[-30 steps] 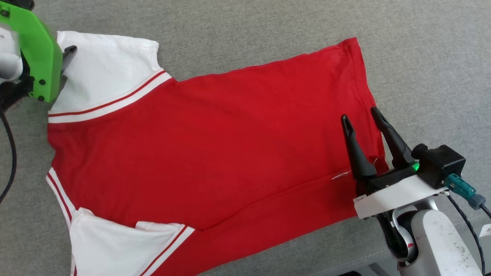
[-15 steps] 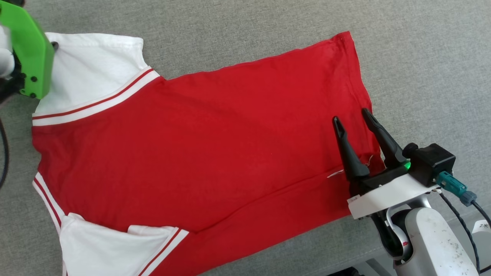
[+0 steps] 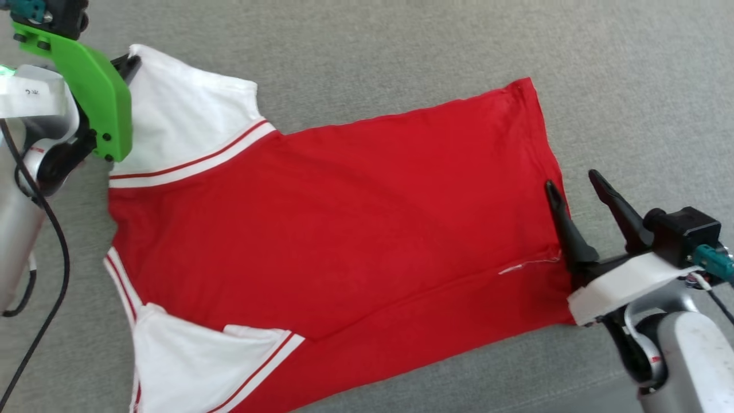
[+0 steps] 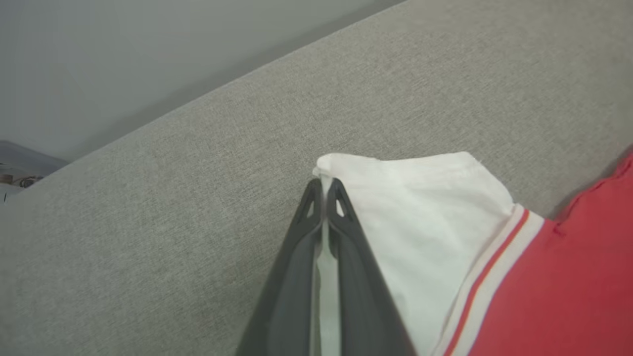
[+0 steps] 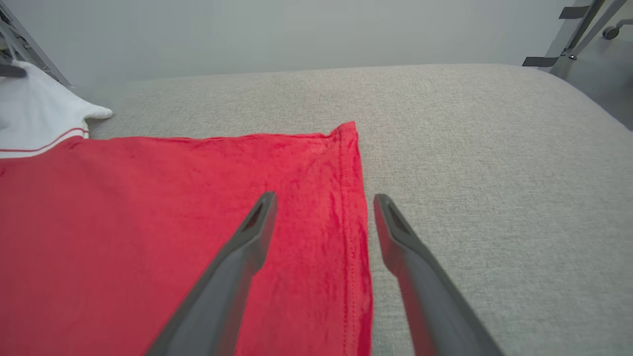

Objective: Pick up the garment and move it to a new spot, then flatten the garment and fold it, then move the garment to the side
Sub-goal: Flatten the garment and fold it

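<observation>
The garment (image 3: 344,201), a red T-shirt with white sleeves and striped trim, lies on the grey surface with its near side and sleeve folded in, plain side up; its chest lettering is hidden. My left gripper (image 3: 129,60) sits at the upper left sleeve. In the left wrist view the left gripper (image 4: 324,190) is shut on the corner edge of the white sleeve (image 4: 430,222). My right gripper (image 3: 573,182) stands open over the hem at the right. From the right wrist, the right gripper (image 5: 324,198) straddles the stitched hem edge of the garment (image 5: 148,198), with nothing gripped.
The grey upholstered surface (image 3: 401,46) extends beyond the shirt at the top and right. Its far edge (image 4: 198,94) drops off behind the sleeve. A dark cable (image 3: 57,275) hangs along my left arm. A metal frame (image 5: 583,20) stands past the surface's far right corner.
The head camera has shifted, sliding the picture rightward. My right gripper has moved from over the red cloth out to the hem edge. My left gripper has closed on the sleeve.
</observation>
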`<state>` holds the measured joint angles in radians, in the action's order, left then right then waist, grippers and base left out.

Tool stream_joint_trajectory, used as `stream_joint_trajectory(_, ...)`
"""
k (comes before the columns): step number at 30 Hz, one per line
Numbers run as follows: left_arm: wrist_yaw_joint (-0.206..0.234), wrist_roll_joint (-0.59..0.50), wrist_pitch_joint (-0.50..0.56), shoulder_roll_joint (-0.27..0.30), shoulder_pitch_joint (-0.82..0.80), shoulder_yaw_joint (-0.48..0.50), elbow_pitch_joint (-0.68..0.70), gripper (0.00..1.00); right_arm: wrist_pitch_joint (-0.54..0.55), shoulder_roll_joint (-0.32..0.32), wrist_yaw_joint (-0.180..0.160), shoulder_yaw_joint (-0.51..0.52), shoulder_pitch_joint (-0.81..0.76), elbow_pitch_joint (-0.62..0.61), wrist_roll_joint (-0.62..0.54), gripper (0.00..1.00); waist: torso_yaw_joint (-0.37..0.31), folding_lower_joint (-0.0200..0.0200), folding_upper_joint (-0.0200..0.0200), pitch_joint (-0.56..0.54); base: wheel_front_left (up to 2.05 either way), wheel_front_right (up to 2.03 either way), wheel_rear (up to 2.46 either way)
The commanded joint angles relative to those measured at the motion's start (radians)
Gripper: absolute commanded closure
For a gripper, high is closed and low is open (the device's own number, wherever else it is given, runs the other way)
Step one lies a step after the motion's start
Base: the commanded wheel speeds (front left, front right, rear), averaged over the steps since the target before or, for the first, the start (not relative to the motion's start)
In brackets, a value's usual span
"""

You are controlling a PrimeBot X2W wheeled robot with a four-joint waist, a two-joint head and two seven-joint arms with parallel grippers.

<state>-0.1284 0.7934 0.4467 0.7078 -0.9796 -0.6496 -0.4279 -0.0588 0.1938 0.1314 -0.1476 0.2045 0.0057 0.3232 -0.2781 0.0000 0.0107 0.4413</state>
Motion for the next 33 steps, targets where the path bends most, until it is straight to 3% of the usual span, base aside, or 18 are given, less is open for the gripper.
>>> stream_joint_trajectory(1,-0.002,0.000,-0.015,-0.010,0.017,-0.007,0.015,1.00,0.030,0.016,-0.001,0.014,-0.010,-0.009,0.006,0.00,0.066,0.0000,-0.0107,-0.063,0.00,0.00,0.00)
stream_joint_trajectory(12,0.029,-0.009,-0.087,-0.047,0.090,-0.034,0.199,1.00,0.440,0.173,-0.001,0.084,0.087,-0.058,0.069,0.00,0.191,0.0000,-0.0107,-0.081,0.00,0.00,0.00)
stream_joint_trajectory(20,0.077,-0.021,-0.138,-0.034,0.129,-0.015,0.345,1.00,0.702,0.251,-0.001,0.091,0.266,0.020,0.114,0.00,0.258,0.0000,-0.0107,-0.014,0.00,0.00,0.00)
stream_joint_trajectory(26,0.077,-0.034,-0.166,-0.046,0.136,-0.026,0.402,1.00,0.810,0.283,-0.001,0.087,0.385,0.155,0.089,0.00,0.308,0.0000,-0.0107,0.025,0.00,0.00,0.00)
stream_joint_trajectory(33,0.071,-0.049,-0.183,-0.070,0.127,-0.045,0.421,1.00,0.852,0.284,-0.001,0.069,0.437,0.269,0.058,0.00,0.339,0.0000,-0.0107,0.050,0.00,0.00,0.00)
